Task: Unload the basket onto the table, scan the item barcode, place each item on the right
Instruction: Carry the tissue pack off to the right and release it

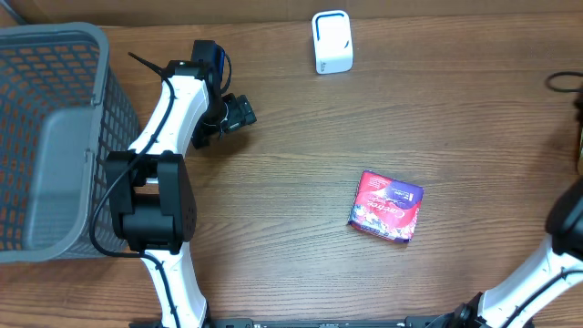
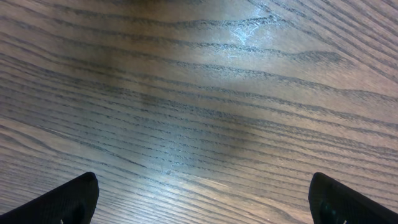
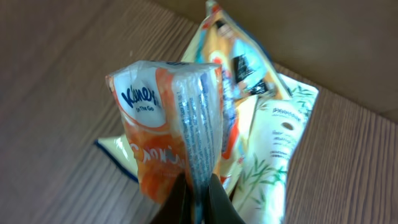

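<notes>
The orange Kleenex pack (image 3: 165, 143) is pinched by its clear seam between the closed fingers of the right gripper (image 3: 199, 202); behind it other packets (image 3: 273, 130) lie piled on the table (image 3: 56, 81); overhead, a red packet (image 1: 385, 207) lies mid-table, well apart from the white scanner (image 1: 332, 41); the left gripper (image 2: 202, 199) stands wide over bare wood, holding nothing, near the grey basket (image 1: 36, 64).

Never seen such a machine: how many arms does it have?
2. The left arm stands beside the basket; the right arm shows at the lower right edge, mostly hidden.
</notes>
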You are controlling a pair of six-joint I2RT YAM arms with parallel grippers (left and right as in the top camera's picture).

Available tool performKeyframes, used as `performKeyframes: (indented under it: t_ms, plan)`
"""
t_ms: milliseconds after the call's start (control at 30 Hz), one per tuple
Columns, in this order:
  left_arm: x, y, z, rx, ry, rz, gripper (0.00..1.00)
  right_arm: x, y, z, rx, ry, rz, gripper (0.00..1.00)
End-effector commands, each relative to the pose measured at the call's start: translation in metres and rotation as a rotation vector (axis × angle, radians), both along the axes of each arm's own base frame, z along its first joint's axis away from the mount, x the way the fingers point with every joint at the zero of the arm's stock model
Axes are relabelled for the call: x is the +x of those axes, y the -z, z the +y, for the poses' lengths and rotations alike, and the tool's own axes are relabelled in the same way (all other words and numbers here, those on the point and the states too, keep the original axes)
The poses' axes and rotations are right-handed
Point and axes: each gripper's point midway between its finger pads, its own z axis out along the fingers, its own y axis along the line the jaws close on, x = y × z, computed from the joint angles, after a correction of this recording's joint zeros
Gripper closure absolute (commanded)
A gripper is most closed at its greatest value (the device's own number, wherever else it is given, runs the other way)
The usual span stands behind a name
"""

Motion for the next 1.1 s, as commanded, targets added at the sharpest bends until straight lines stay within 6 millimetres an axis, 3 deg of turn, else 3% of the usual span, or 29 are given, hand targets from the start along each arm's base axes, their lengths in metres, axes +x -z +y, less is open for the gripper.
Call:
performKeyframes:
  t_ms: [0,333,567,767,800,867,967,1067]
  plan:
    - [0.001,-0.002,-0.003,0.0,0.015,-0.008,0.0,-0.008,-0.038,-0.014,0.087,0.043,-0.216,0.96]
    - [0.001,-0.002,-0.003,0.0,0.015,-0.008,0.0,-0.036,-0.026,-0.044,0.245,0.046,-0.316,0.96]
    - [0.001,-0.002,-0.003,0.0,0.015,-0.008,0.0,-0.044,-0.02,-0.051,0.248,0.069,-0.308,0.84]
    - [0.001,-0.002,-0.003,0.0,0.015,-0.008,0.0,-0.046,-0.017,-0.049,0.257,0.071,-0.297,0.6]
    - [0.001,-0.002,-0.003,0.0,0.015,-0.008,0.0,-0.046,-0.017,-0.049,0.259,0.071,-0.296,0.36]
    - [0.001,-0.002,-0.003,0.0,0.015,-0.008,0.0,-0.046,-0.015,-0.046,0.273,0.063,-0.293,0.12]
    - [0.001,-0.002,-0.003,-0.001,0.016,-0.008,0.0,-0.038,-0.013,-0.036,0.326,0.014,-0.315,0.0]
    - [0.001,-0.002,-0.003,0.0,0.016,-0.008,0.0,-0.026,-0.014,-0.023,0.393,-0.045,-0.361,0.0]
